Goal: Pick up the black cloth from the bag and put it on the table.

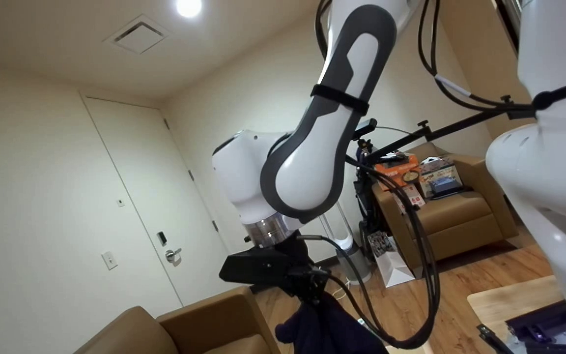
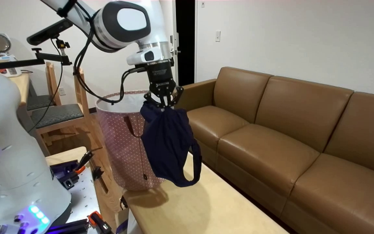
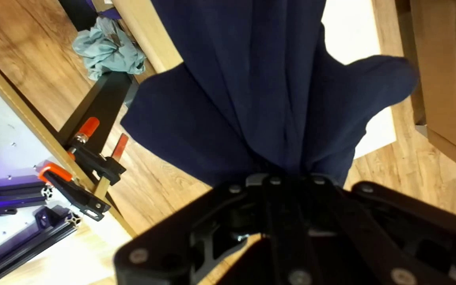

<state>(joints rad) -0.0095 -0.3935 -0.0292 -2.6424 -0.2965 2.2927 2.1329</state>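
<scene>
The black cloth (image 2: pixel 169 139), dark navy to the eye, hangs outside the bag (image 2: pixel 122 146) in folds with a strap-like loop at its lower end. My gripper (image 2: pixel 165 104) is shut on its top. In the wrist view the cloth (image 3: pixel 259 99) spreads out from the jaws of the gripper (image 3: pixel 285 178), and the fingertips are sunk in its folds. The bag is a tall pink dotted hamper standing behind the cloth, partly covered by it. In an exterior view the cloth's loop appears over the far part of the pale wooden table (image 2: pixel 187 211); I cannot tell whether they touch.
A long brown sofa (image 2: pixel 271 136) runs beside the table. Wooden chairs (image 2: pixel 57 112) stand behind the bag. Clamps (image 3: pixel 89 158) grip the edge of the robot's base plate, and a crumpled light-blue bundle (image 3: pixel 109 51) is near the table's edge.
</scene>
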